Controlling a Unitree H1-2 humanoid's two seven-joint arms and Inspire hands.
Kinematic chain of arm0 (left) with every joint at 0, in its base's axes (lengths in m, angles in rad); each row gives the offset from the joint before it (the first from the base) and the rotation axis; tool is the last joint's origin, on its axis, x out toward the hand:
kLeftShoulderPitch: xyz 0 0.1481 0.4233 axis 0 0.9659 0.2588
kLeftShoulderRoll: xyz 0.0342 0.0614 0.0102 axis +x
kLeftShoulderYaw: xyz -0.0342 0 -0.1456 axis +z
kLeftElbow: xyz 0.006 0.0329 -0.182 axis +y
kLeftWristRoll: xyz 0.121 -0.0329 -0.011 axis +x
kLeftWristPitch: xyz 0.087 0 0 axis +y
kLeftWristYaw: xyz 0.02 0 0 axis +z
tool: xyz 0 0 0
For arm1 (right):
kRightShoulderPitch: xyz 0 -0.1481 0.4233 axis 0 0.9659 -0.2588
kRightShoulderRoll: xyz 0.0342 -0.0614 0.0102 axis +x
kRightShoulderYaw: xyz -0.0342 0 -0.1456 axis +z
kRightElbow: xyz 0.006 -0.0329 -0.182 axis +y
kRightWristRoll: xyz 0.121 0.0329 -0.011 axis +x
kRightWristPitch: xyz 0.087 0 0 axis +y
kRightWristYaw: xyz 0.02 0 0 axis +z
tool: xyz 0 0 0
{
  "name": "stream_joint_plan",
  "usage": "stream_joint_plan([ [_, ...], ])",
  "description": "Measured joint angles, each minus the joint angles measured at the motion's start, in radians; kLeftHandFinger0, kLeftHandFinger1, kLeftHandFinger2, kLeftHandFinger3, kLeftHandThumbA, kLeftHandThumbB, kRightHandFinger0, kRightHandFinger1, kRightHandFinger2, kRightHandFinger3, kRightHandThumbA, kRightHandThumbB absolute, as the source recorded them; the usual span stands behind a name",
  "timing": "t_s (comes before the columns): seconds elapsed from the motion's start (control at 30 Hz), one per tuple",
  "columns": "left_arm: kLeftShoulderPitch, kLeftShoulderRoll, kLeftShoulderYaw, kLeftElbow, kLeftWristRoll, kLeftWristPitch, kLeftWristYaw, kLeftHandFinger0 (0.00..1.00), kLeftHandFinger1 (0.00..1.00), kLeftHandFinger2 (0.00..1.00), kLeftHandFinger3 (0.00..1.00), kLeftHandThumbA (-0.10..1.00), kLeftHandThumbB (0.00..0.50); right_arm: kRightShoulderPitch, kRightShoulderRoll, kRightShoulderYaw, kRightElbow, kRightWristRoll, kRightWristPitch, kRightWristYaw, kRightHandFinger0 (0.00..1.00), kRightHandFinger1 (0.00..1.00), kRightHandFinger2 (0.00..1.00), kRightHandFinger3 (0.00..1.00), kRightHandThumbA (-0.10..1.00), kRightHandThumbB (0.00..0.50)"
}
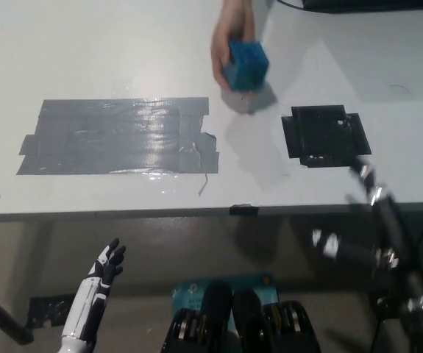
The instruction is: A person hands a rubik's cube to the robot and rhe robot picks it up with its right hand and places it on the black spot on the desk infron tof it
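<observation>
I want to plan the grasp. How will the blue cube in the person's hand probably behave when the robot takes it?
The blue cube keeps its boxy shape inside the person's hand, so it is probably rigid. That one hand carries it alone, so it is likely light. Its flat faces should rest stably, not roll.

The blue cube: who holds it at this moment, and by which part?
A person's hand holds the blue cube from its left side and top, above the desk. The robot's right hand and left hand hold nothing.
</observation>
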Motion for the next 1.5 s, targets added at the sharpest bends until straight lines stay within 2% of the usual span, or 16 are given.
stream_joint_plan([
  [0.07, 0.001, -0.001, 0.000, 0.000, 0.000, -0.005, 0.000, 1.00, 1.00, 1.00, 1.00, 1.00, 0.062, -0.074, -0.002, -0.007, 0.001, -0.002, 0.023, 0.002, 1.00, 1.00, 1.00, 1.00, 0.98, 0.368],
  [0.17, 0.003, -0.004, 0.000, 0.000, 0.003, -0.010, 0.000, 1.00, 1.00, 1.00, 1.00, 1.00, 0.083, -0.176, -0.002, -0.007, 0.049, -0.002, 0.058, 0.009, 1.00, 1.00, 1.00, 1.00, 0.95, 0.356],
  [0.23, 0.002, -0.004, 0.001, 0.000, 0.003, -0.012, 0.000, 1.00, 1.00, 1.00, 1.00, 1.00, 0.083, -0.238, -0.002, -0.007, 0.111, -0.002, 0.074, 0.012, 1.00, 1.00, 1.00, 1.00, 0.97, 0.386],
  [0.33, 0.001, -0.004, 0.001, 0.000, 0.003, -0.014, 0.000, 1.00, 1.00, 1.00, 1.00, 1.00, 0.091, -0.313, -0.002, -0.006, 0.218, -0.003, 0.100, 0.014, 1.00, 1.00, 1.00, 1.00, 0.99, 0.398],
  [0.5, -0.007, -0.004, 0.002, 0.000, 0.004, -0.014, 0.000, 1.00, 1.00, 1.00, 1.00, 1.00, 0.099, -0.425, 0.010, -0.006, 0.448, -0.001, 0.126, 0.014, 1.00, 1.00, 1.00, 1.00, 0.99, 0.385],
  [0.7, -0.008, -0.004, 0.002, -0.002, 0.005, -0.013, 0.001, 1.00, 1.00, 1.00, 1.00, 1.00, 0.102, -0.504, 0.036, -0.006, 0.622, -0.002, 0.136, 0.008, 1.00, 1.00, 1.00, 1.00, 1.00, 0.414],
  [0.73, -0.007, -0.004, 0.003, -0.002, 0.005, -0.013, 0.000, 1.00, 1.00, 1.00, 1.00, 1.00, 0.107, -0.512, 0.038, -0.006, 0.642, -0.003, 0.137, 0.004, 1.00, 1.00, 1.00, 1.00, 1.00, 0.388],
  [0.77, -0.007, -0.004, 0.003, -0.002, 0.005, -0.013, 0.000, 1.00, 1.00, 1.00, 1.00, 1.00, 0.100, -0.528, 0.043, -0.007, 0.682, -0.005, 0.142, -0.006, 1.00, 1.00, 1.00, 1.00, 1.00, 0.413],
  [0.9, -0.009, -0.005, 0.003, -0.002, 0.005, -0.014, 0.001, 1.00, 1.00, 1.00, 1.00, 1.00, 0.102, -0.577, 0.053, -0.018, 0.774, -0.004, 0.151, -0.030, 1.00, 1.00, 1.00, 1.00, 1.00, 0.421],
  [1.03, -0.009, -0.004, 0.003, -0.003, 0.005, -0.012, 0.000, 1.00, 1.00, 1.00, 1.00, 1.00, 0.105, -0.612, 0.071, -0.047, 0.818, 0.001, 0.158, -0.052, 1.00, 1.00, 1.00, 1.00, 1.00, 0.423],
  [1.1, -0.009, -0.004, 0.003, -0.006, 0.005, -0.009, 0.000, 1.00, 1.00, 1.00, 1.00, 1.00, 0.087, -0.620, 0.080, -0.058, 0.838, 0.002, 0.158, -0.063, 1.00, 1.00, 1.00, 1.00, 1.00, 0.424],
  [1.23, -0.009, -0.004, 0.003, -0.006, 0.005, -0.009, 0.000, 1.00, 1.00, 1.00, 1.00, 1.00, 0.109, -0.624, 0.097, -0.069, 0.847, 0.002, 0.158, -0.082, 1.00, 1.00, 1.00, 1.00, 1.00, 0.423],
  [1.33, -0.009, -0.004, 0.003, -0.007, 0.005, -0.008, 0.000, 1.00, 1.00, 1.00, 1.00, 1.00, 0.102, -0.625, 0.105, -0.076, 0.843, 0.005, 0.158, -0.094, 1.00, 1.00, 1.00, 1.00, 1.00, 0.402],
  [1.43, -0.009, -0.004, 0.003, -0.007, 0.005, -0.008, 0.000, 1.00, 1.00, 1.00, 1.00, 1.00, 0.106, -0.625, 0.109, -0.086, 0.841, 0.015, 0.157, -0.099, 1.00, 1.00, 1.00, 1.00, 0.92, 0.395],
  [1.47, -0.009, -0.004, 0.003, -0.008, 0.005, -0.007, 0.000, 1.00, 1.00, 1.00, 1.00, 1.00, 0.102, -0.625, 0.114, -0.096, 0.841, 0.023, 0.155, -0.100, 1.00, 1.00, 1.00, 1.00, 0.84, 0.398],
  [1.5, -0.009, -0.004, 0.003, -0.008, 0.005, -0.007, 0.000, 1.00, 1.00, 1.00, 1.00, 1.00, 0.103, -0.625, 0.119, -0.105, 0.841, 0.030, 0.155, -0.103, 1.00, 1.00, 1.00, 1.00, 0.69, 0.298],
])
